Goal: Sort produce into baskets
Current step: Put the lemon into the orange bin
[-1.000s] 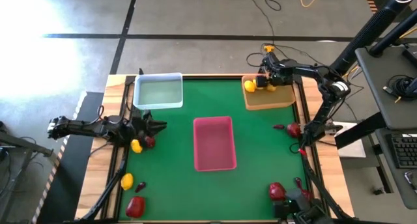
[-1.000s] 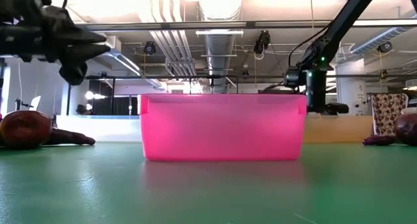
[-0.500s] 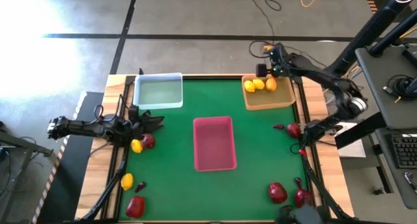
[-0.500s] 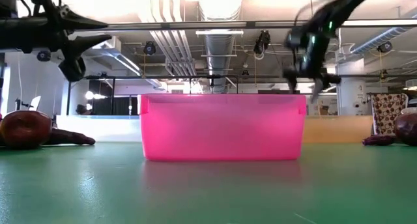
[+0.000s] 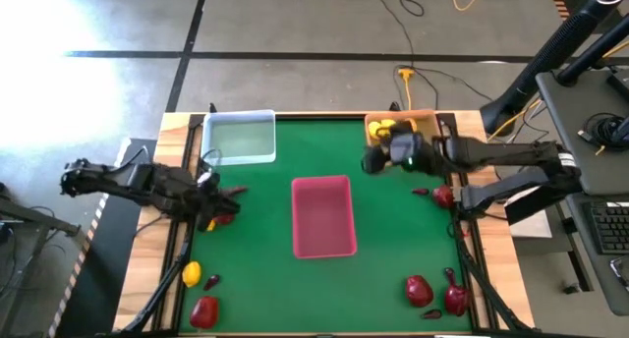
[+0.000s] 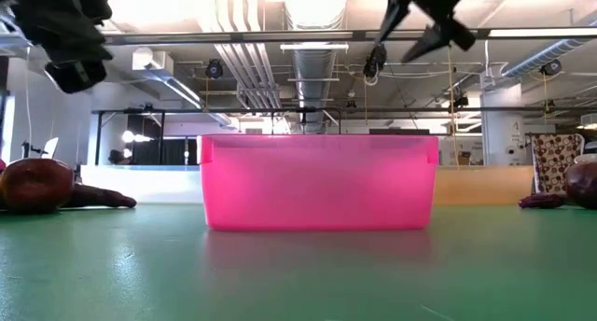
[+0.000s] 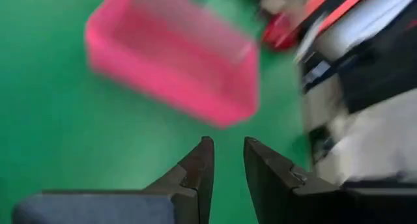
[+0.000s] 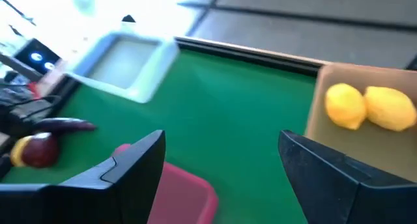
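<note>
Since the left gripper [image 5: 228, 202], nearly shut on nothing, hangs by the red fruit [image 8: 39, 150], it should open before descending, while the open, empty right gripper [image 5: 375, 159] clears the tan tray [image 8: 365, 146].

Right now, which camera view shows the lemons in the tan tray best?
The right wrist view: two lemons lie unobstructed in the tan tray, seen beyond the right-hand finger of the right gripper. In the high view that gripper partly covers them. The low view and the left wrist view show no lemons.
</note>
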`<state>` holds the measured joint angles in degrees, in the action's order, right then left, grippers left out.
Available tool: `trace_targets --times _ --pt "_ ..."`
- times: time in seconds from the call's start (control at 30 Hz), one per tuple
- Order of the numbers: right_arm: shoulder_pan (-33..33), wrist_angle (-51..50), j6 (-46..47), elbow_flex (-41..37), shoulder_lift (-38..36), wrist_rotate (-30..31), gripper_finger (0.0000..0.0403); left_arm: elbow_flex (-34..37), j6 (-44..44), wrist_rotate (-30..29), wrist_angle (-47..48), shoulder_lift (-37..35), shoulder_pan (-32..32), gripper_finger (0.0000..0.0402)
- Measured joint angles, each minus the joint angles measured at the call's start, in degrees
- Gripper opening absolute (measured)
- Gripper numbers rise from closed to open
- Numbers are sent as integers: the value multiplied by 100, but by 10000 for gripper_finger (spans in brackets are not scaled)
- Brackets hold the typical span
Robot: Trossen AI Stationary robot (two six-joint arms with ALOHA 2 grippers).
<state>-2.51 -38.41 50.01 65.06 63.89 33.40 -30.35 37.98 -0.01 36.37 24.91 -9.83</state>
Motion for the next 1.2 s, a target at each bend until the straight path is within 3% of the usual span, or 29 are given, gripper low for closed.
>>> trace_targets --times 0.17,0.33,0.57,0.7,0.97,1.2 --pt "822 9 40 119 155 923 288 -856 269 2 1803 1193 -67 70" --pt "975 10 58 129 186 1111 288 -1276 331 110 3066 2275 -69 102" --pt "1115 -35 -106 131 186 1010 288 -1538 437 165 3863 3632 -67 204" --pt "1113 -36 -211 131 186 1010 288 -1565 180 576 4121 4283 -67 251" --pt "1185 -36 -252 131 184 966 288 -1547 -657 700 4067 5288 -56 265" --pt "1214 -36 -250 130 184 967 288 -1540 -2109 531 4346 6420 -41 265"
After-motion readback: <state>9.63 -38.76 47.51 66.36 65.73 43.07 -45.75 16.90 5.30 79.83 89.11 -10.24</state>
